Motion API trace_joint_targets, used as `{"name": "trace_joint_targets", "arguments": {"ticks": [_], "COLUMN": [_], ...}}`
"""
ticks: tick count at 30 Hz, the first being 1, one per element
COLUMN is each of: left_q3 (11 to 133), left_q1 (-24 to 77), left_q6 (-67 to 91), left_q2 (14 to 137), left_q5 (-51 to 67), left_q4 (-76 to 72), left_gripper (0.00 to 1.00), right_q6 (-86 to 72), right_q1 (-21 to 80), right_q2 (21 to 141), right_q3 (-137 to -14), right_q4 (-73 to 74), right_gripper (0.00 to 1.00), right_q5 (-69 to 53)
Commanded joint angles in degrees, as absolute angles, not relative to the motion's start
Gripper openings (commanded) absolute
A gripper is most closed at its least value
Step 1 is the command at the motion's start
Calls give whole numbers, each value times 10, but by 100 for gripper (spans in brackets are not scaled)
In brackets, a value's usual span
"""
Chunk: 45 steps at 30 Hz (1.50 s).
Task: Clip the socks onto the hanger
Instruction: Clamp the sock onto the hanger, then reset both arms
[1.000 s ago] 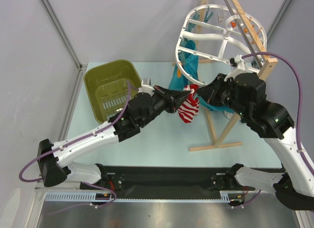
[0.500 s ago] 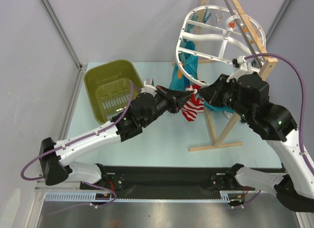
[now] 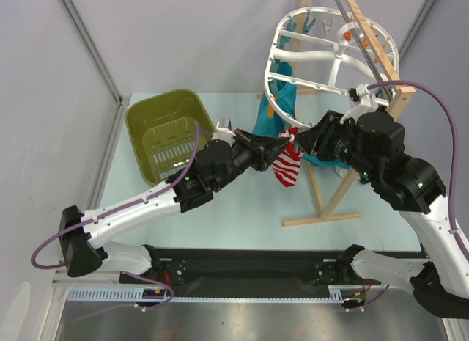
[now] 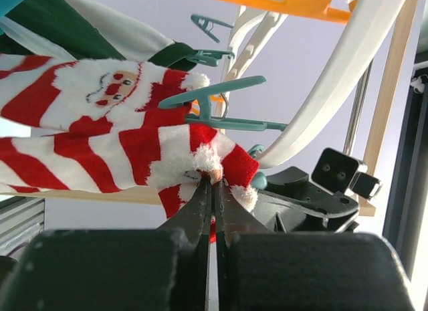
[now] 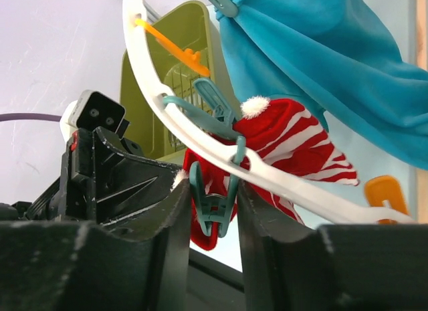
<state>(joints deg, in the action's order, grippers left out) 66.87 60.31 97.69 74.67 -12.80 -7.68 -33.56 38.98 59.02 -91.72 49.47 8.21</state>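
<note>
Sock (image 3: 287, 165) position differs from one second ago: the socks now hang slightly further right and narrower, below the hanger (image 3: 335, 59) rim at centre frame, and the right gripper (image 5: 212, 187) fingers have parted. You see two striped socks, one hanger, one olive basket (image 3: 163, 99) at left and one wooden stand (image 3: 322, 209). Left gripper (image 4: 214, 180) fingers are pressed together on one sock's white cuff. Right fingers stand apart on either side of a teal clip (image 5: 212, 214) on the rim; whether they press it cannot be told.
</note>
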Motion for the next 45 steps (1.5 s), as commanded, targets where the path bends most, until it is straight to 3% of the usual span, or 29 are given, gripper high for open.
{"name": "trace_joint_targets", "arguments": {"ticks": [1, 8, 9, 10, 12, 13, 16, 19, 22, 29, 35, 45], "left_q3": [681, 677, 672, 669, 663, 662, 650, 632, 615, 562, 558, 589], "left_q1": [610, 611, 611, 611, 611, 612, 615, 618, 623, 635, 668, 714], "left_q6": [987, 987, 987, 987, 981, 977, 962, 941, 897, 809, 724, 599], "left_q2": [746, 751, 751, 751, 746, 744, 724, 699, 668, 609, 569, 527], "left_q5": [-118, -108, -107, -107, -105, -105, -115, -126, -129, -94, -94, -109], "left_q4": [-104, -122, -127, -132, -131, -123, -110, -98, -83, -67, -11, 91], "left_gripper": [0, 0, 6, 22, 38, 52, 68, 75, 79, 81, 77, 75], "right_q6": [-341, -340, -339, -338, -336, -335, -326, -309, -281, -209, -167, -119], "right_q1": [390, 390, 390, 390, 390, 390, 390, 391, 390, 390, 390, 390], "right_q2": [578, 577, 578, 579, 576, 574, 570, 566, 559, 532, 505, 491], "right_q3": [-925, -932, -933, -934, -939, -940, -947, -954, -954, -954, -980, -957], "right_q4": [485, 490, 495, 497, 504, 508, 524, 546, 566, 598, 644, 607], "right_gripper": [38, 47, 48, 51, 55, 60, 73, 86, 100, 100, 100, 93], "right_q5": [74, 70, 70, 70, 73, 74, 76, 75, 71, 28, 80, -34]}}
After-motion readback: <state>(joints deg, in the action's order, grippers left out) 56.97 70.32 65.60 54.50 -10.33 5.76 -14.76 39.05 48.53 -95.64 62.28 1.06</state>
